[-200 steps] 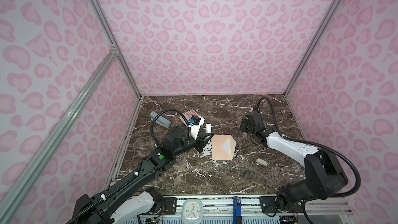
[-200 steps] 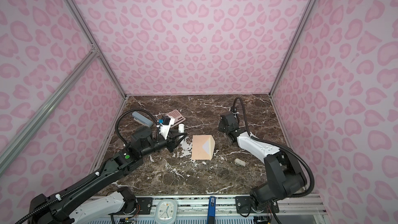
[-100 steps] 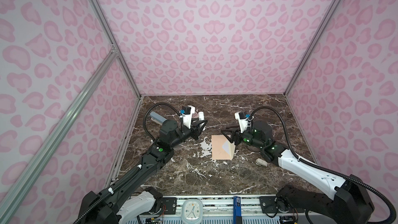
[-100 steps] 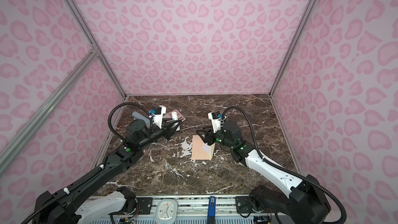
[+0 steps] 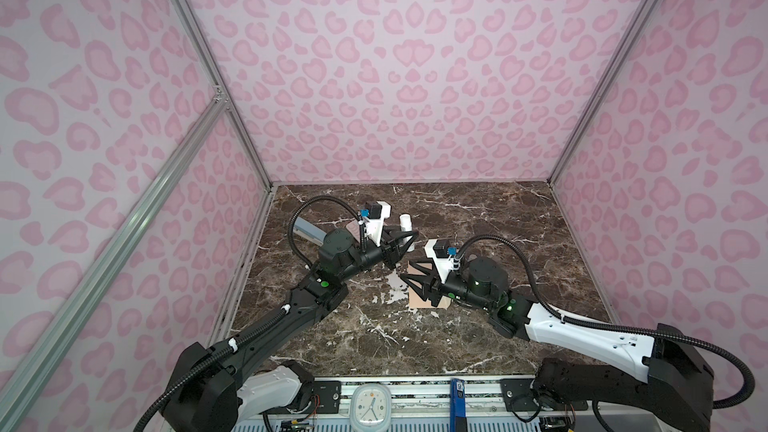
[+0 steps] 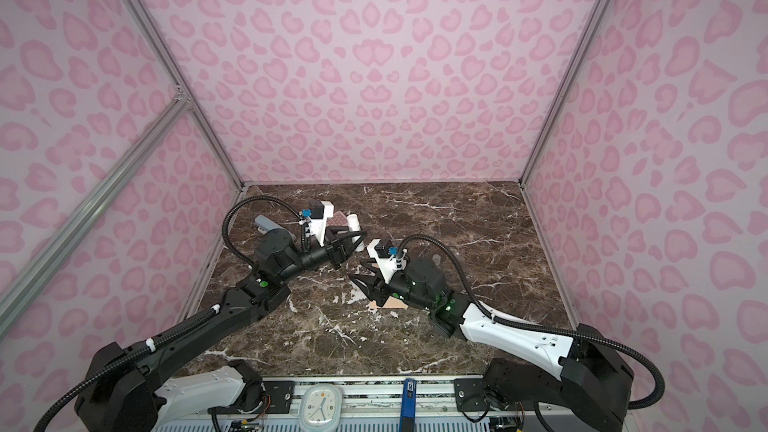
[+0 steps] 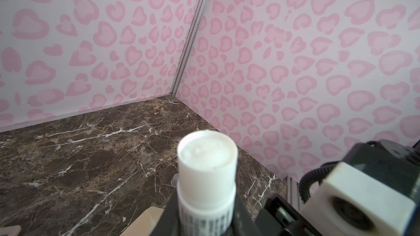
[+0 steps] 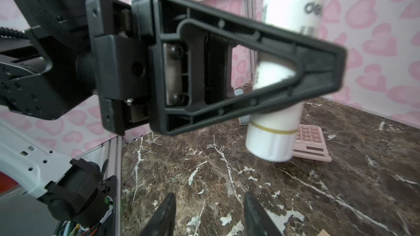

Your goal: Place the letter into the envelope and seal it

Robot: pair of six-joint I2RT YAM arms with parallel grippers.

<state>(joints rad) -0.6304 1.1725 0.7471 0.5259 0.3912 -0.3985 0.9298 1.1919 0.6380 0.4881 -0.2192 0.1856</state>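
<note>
Peach-tan flat paper envelope (image 5: 417, 300) lying on brown marble tabletop (image 5: 498, 222), directly beneath right gripper (image 8: 208, 203), jaws moderately apart and empty, left gripper (image 5: 409, 240) aloft nearby, jaws clamped on white cylindrical tube (image 7: 206, 171).

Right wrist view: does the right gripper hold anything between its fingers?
No, the right gripper stands open, and only the marble table shows in the gap.
</note>
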